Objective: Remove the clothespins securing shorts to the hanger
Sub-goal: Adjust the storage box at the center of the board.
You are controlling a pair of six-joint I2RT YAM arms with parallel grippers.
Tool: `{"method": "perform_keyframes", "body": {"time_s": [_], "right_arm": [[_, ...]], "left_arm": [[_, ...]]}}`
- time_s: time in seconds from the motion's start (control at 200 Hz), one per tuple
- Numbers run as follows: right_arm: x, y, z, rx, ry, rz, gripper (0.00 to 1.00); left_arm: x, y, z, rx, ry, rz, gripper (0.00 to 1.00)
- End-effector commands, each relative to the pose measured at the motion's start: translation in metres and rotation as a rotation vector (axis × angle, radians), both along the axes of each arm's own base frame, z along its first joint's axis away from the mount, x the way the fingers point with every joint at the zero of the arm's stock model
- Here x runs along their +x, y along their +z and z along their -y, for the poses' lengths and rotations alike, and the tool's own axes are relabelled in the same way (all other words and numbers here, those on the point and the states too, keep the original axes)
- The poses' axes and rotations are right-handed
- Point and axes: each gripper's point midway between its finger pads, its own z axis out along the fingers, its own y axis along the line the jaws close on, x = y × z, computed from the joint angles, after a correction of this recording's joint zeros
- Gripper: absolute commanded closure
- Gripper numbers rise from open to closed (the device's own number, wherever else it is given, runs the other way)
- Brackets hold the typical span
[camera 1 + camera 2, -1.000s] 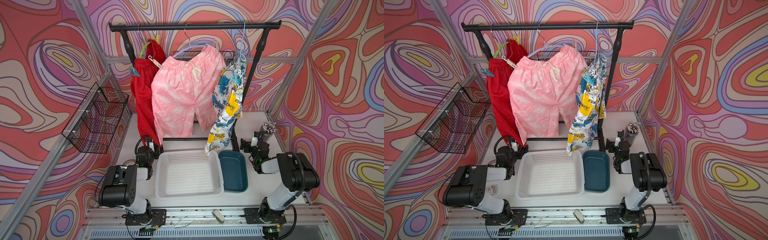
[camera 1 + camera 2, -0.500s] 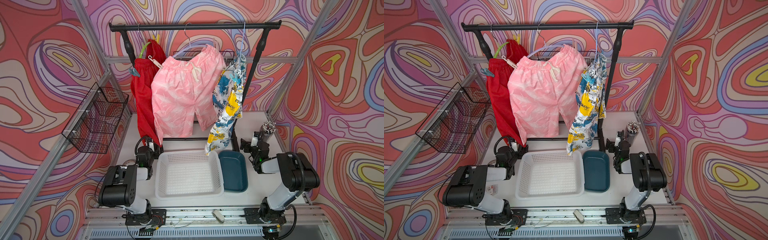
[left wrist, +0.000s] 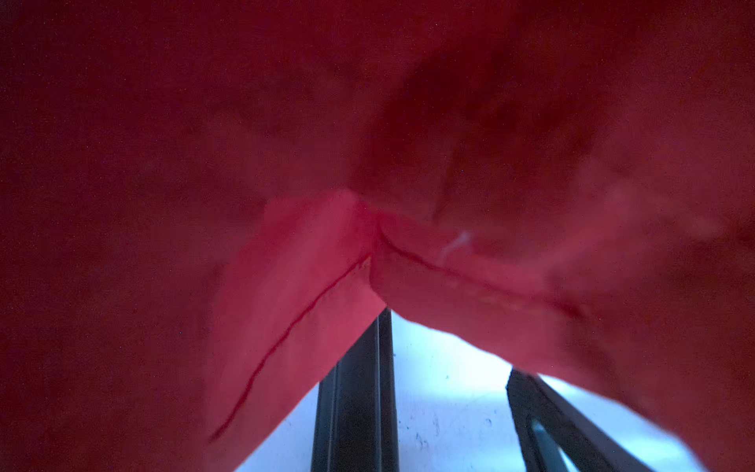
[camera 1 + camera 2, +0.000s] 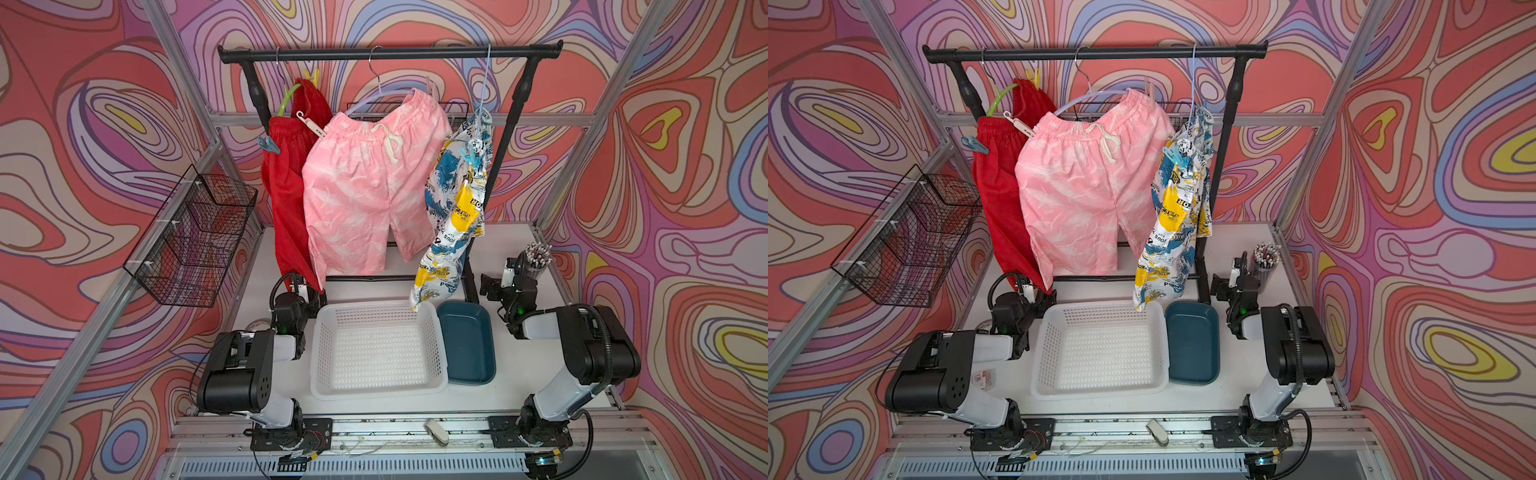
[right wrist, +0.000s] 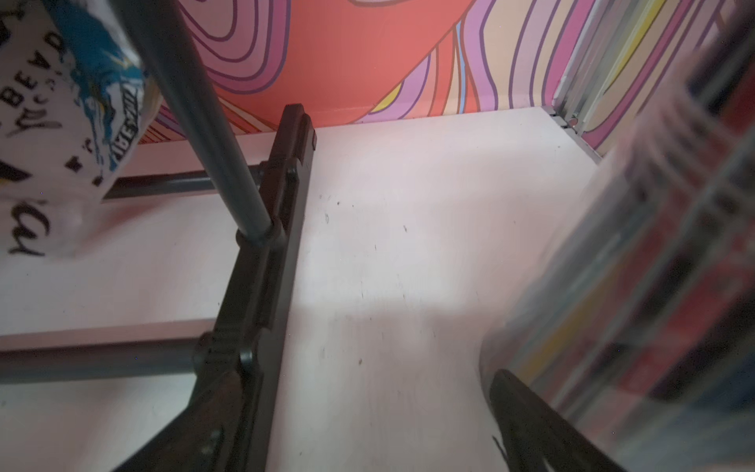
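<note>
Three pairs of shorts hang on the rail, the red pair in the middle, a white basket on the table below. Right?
Not quite: the pink shorts hang in the middle, as both top views show; the red shorts hang at one end.

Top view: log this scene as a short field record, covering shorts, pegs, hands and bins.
shorts: red shorts, pink shorts, printed shorts, each hanging from the rail
pegs: teal clothespin and yellow clothespin on red; beige clothespin at pink waistband's corner; light blue clothespin on printed
left hand: open, empty, low under the red hem
right hand: open, empty, low beside the rack foot
white basket: empty
blue tray: empty
</note>
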Motion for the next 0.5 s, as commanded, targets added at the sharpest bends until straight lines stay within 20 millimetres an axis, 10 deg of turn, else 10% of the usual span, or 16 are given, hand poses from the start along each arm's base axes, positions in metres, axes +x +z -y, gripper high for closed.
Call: {"method": "perform_keyframes", "body": {"time_s": [0.0,0.491], "right_arm": [[0.003,0.015,0.000,-0.012,0.008,-0.042,0.02],[0.017,0.087,-0.001,0.124,-0.045,-0.090,0.02]], "left_arm": [[0.005,0.017,-0.003,-0.004,0.020,0.047,0.00],[0.004,0.132,-0.018,-0.083,0.150,-0.018,0.00]]}}
